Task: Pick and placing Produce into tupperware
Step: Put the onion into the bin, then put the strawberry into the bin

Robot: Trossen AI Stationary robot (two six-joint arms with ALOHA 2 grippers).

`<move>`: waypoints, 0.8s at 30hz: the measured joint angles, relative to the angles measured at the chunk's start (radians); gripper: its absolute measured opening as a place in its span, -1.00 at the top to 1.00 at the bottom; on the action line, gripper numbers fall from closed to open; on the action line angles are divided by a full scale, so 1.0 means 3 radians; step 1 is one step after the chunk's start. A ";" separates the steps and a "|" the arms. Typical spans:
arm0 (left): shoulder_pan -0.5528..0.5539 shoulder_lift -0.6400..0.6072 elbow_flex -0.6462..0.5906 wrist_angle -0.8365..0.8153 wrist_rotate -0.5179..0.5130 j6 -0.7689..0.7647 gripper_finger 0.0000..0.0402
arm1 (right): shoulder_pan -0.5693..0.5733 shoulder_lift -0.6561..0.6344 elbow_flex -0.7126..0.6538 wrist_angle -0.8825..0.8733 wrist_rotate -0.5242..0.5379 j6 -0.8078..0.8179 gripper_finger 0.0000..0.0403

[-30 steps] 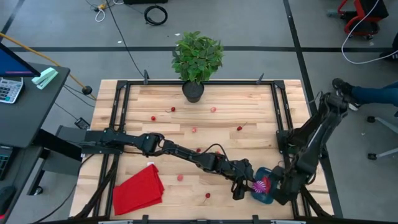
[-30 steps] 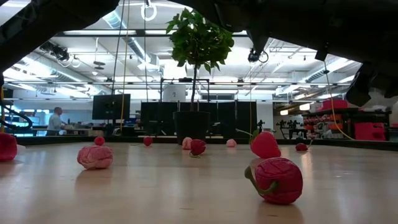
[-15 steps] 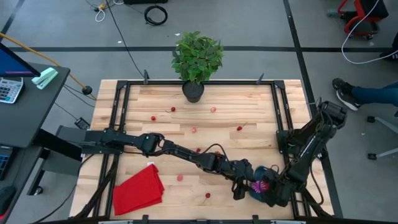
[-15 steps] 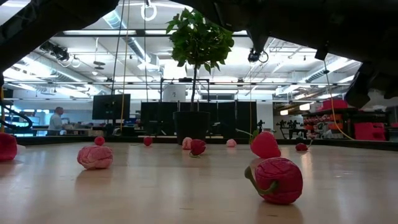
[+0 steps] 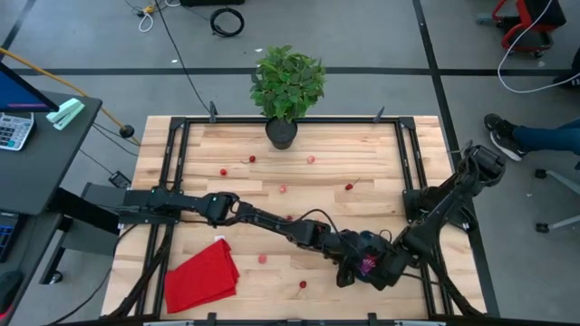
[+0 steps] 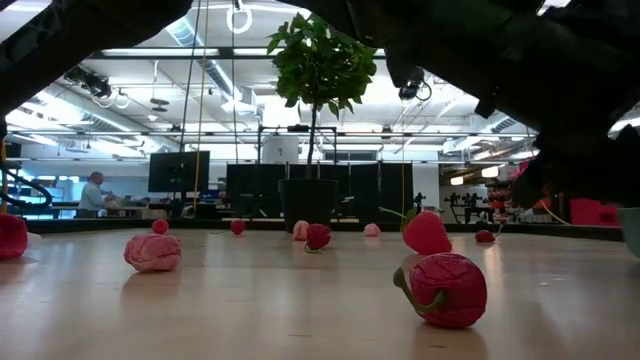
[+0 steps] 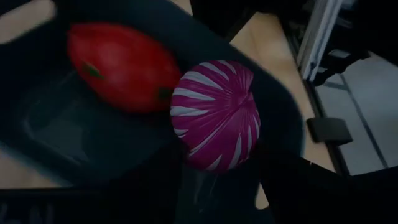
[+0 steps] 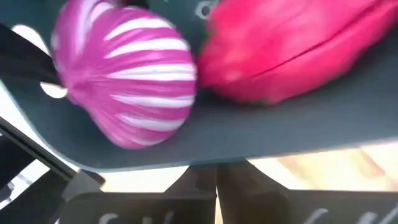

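1. While the table has loose produce scattered over most of its boards, I judge the job barely begun.
2. Off to the side, the red cloth and the potted plant play no part.
3. Both my arms meet at the near right corner. My left gripper reaches right across the table, with my right gripper just beside it.
4. The tupperware sits under them, mostly hidden from above. My right fingers are pressed together at its rim, pinching the wall as far as I can see.
5. One red piece already lies inside the tub.
6. My left fingers stand fairly wide around the striped piece, gripping it, it seems, over the tub beside the red one. It is not yet let go.
7. Left to do: several small red and pink pieces wait on the wood, such as one far left and one nearest the low camera.
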 joint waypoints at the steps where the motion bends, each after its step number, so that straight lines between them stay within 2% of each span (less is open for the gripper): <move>1: 0.0009 -0.0005 0.0037 -0.0106 -0.0008 0.0011 -0.03 | -0.0034 -0.0001 0.0000 -0.0001 0.0004 -0.0054 0.99; 4: 0.0047 -0.0008 0.0184 -0.0395 0.0003 0.0041 -0.07 | -0.0106 -0.0003 0.0000 -0.0003 0.0003 -0.0172 0.99; 12: 0.0185 -0.0239 0.0191 -0.0694 -0.0009 0.0040 -0.17 | -0.0137 -0.0041 0.0000 -0.0022 -0.0018 -0.0258 0.98; 15: 0.0224 -0.0332 0.0191 -0.0838 0.0142 -0.0052 -0.16 | -0.0137 -0.0123 0.0000 -0.0027 -0.0035 -0.0189 0.98; 20: 0.0265 -0.0535 0.0191 -0.1139 0.0436 -0.0339 -0.08 | -0.0107 -0.0483 0.0022 -0.0051 -0.0060 -0.0168 0.98; 24: 0.0295 -0.0675 0.0192 -0.1623 0.0486 -0.0222 0.02 | -0.0106 -0.0892 0.0142 -0.0127 -0.0030 -0.0190 0.98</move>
